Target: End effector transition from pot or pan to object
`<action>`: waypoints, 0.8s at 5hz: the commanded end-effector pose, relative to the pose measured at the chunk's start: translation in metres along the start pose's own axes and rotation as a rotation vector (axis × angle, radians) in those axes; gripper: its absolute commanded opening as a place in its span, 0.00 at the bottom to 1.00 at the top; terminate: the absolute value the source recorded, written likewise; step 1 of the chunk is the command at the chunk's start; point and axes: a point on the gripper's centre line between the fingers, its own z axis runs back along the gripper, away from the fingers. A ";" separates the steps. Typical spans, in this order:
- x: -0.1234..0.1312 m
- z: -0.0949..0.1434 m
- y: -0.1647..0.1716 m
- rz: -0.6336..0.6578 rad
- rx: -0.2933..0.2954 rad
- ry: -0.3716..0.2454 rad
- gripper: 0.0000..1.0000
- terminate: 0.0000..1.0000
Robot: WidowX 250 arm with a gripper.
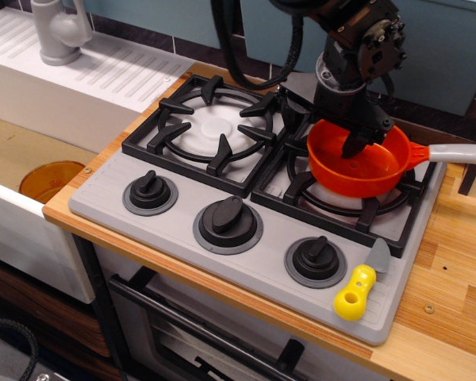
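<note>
From my remote seat I see the gripper (357, 143) hanging over the orange saucepan (358, 159), its black fingertips reaching down inside the bowl near the far rim. The fingers (354, 145) look close together, but from this angle I cannot tell whether they are pressed shut, parted, or pinching the rim. The pan sits on the right burner grate (333, 198), tipped slightly, with its light-grey handle (458, 152) pointing out to the right past the stove edge and over the wooden counter (452, 278).

The yellow-handled utensil (358, 287) lies well apart from the gripper, on the grey stove panel (182, 254) at its front right corner. Its chunky yellow handle, hole end toward me, points to the front left, and the short grey blade (378, 255) angles up toward the back right. It lies just beside the right knob (315, 260).

Two more black knobs stand on the panel: the middle knob (227, 223) and the left knob (150, 192). The left burner grate (214, 127) carries nothing. Left of the stove is a sink basin (16, 151) with an amber-orange round dish (51, 179) in it, and a grey faucet (59, 30) stands on the ridged white drainboard (111, 71) behind.
</note>
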 end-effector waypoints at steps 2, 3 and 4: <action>0.010 0.020 -0.001 0.011 0.007 0.037 1.00 0.00; 0.021 0.035 -0.001 0.022 0.001 0.063 1.00 0.00; 0.032 0.052 -0.001 0.019 0.014 0.081 1.00 0.00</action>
